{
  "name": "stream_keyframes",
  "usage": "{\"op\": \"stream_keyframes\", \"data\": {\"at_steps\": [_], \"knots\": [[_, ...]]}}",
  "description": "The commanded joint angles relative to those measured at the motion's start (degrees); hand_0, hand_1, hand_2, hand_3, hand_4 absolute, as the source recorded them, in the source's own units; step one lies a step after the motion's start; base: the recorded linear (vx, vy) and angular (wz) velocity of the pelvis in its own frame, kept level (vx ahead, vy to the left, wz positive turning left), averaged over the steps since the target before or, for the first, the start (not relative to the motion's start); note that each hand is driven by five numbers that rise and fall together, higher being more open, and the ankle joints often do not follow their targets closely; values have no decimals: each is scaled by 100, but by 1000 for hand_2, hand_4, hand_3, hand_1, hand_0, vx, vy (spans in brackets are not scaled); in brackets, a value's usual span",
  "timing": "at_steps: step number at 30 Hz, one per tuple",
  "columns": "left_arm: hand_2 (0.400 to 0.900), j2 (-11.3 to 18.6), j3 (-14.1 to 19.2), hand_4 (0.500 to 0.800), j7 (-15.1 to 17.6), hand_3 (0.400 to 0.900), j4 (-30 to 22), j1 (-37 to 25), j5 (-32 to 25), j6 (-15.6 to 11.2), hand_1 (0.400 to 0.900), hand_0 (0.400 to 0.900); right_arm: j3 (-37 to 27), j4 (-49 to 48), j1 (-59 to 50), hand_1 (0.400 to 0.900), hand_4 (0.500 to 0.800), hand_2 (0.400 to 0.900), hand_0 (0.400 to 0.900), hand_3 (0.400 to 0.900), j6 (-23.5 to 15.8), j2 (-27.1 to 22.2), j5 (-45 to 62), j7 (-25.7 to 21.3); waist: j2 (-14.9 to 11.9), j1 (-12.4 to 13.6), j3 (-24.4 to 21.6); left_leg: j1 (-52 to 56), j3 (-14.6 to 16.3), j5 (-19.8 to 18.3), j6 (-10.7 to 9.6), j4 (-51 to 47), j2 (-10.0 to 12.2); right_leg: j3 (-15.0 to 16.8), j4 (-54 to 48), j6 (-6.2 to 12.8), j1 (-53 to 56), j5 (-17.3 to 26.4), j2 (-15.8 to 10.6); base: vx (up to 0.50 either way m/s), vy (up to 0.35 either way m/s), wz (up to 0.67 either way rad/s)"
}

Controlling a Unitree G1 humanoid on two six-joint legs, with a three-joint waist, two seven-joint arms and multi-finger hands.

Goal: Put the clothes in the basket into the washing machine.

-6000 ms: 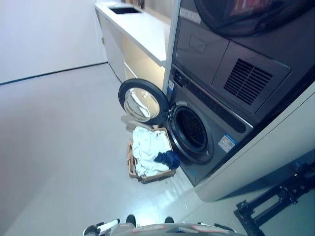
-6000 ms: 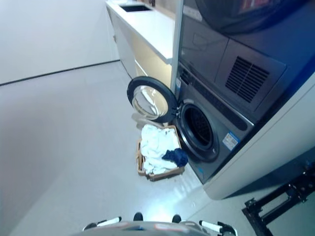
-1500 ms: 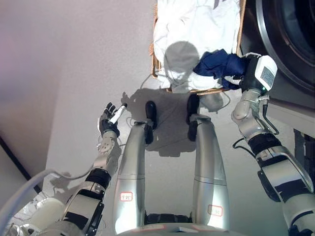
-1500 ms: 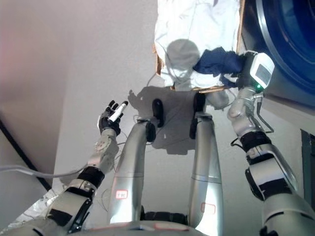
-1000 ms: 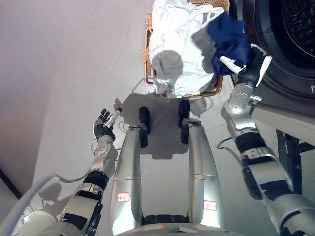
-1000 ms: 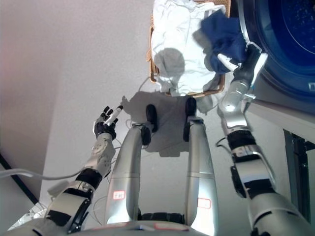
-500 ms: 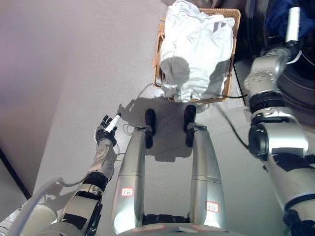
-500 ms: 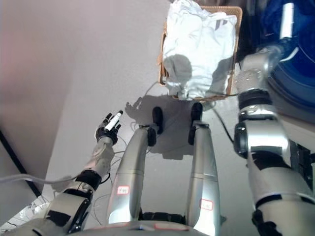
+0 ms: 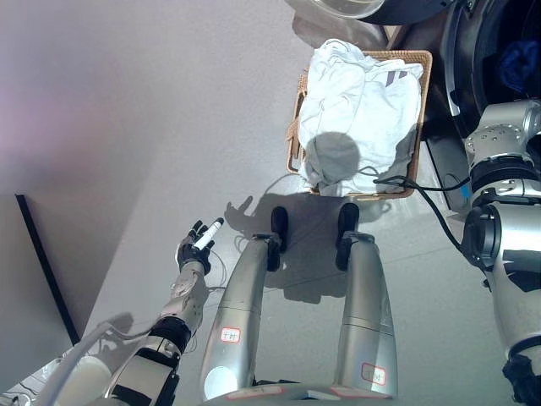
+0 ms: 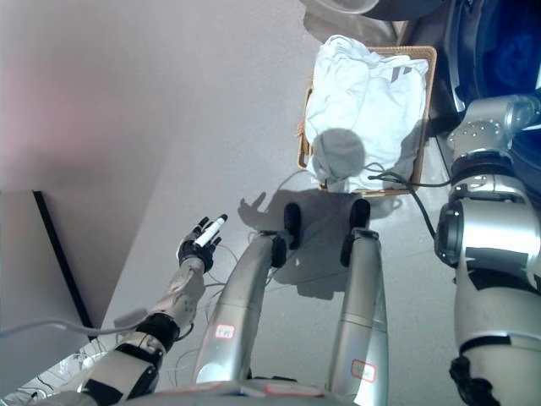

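Observation:
A wicker basket [image 9: 298, 127] stands on the floor just ahead of my feet, filled with white clothes [image 9: 359, 101]. To its right is the washing machine [image 9: 461, 51] with its drum mouth open. A dark blue garment [image 9: 514, 61] lies inside the drum. My right arm [image 9: 500, 139] points up into that mouth, and the hand itself is hidden there. My left hand [image 9: 196, 247] hangs low at the left over bare floor, open and holding nothing.
The machine's round door [image 9: 363, 7] stands swung open at the top edge, beyond the basket. A dark floor strip [image 9: 42, 279] runs along the lower left. Pale floor [image 9: 152, 101] spreads left of the basket.
The view has shifted. My right arm has gone further into the drum, its hand no longer shows, and the blue garment now lies inside the drum. The left hand stays idle.

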Motion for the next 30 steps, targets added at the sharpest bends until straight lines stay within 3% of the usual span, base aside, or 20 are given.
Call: {"op": "stream_keyframes", "data": {"at_steps": [1,15,20,24,30], "knots": [[900,96,-67,800,195,900,273,156,55,-150,900,900,199,-361,-78,900,800,900,900,900,-406,-570,-291,-39,273,-167,-131,170,-130,-59,-103,-465,-98,-94,222,175,134,-434,150,0,0,0],[900,143,-48,800,291,900,213,180,63,-197,900,900,415,-498,-115,900,800,900,900,900,-388,-338,-722,-206,262,-224,-138,124,-131,-38,-78,-415,-119,-90,222,180,112,-381,144,-4,3,0],[900,207,48,800,292,900,-58,275,275,-342,900,900,1207,-1138,187,900,800,900,900,900,136,-530,-3176,-960,238,-213,-76,86,-108,-48,-45,-332,-104,-90,233,183,99,-331,156,-17,15,-4],[900,223,176,800,331,900,-183,286,395,-450,900,900,1399,-1768,610,900,800,900,900,900,483,-477,-4673,-1497,201,-250,-60,58,-107,-50,-20,-308,-104,-84,222,180,81,-318,177,-8,10,-2],[900,186,348,800,410,900,-243,231,439,-553,900,900,1443,-2417,1273,900,800,900,900,900,856,27,-5883,-1864,135,-342,-15,148,-120,-8,-2,-470,-91,-85,30,175,204,-253,206,-14,32,-4]]}}
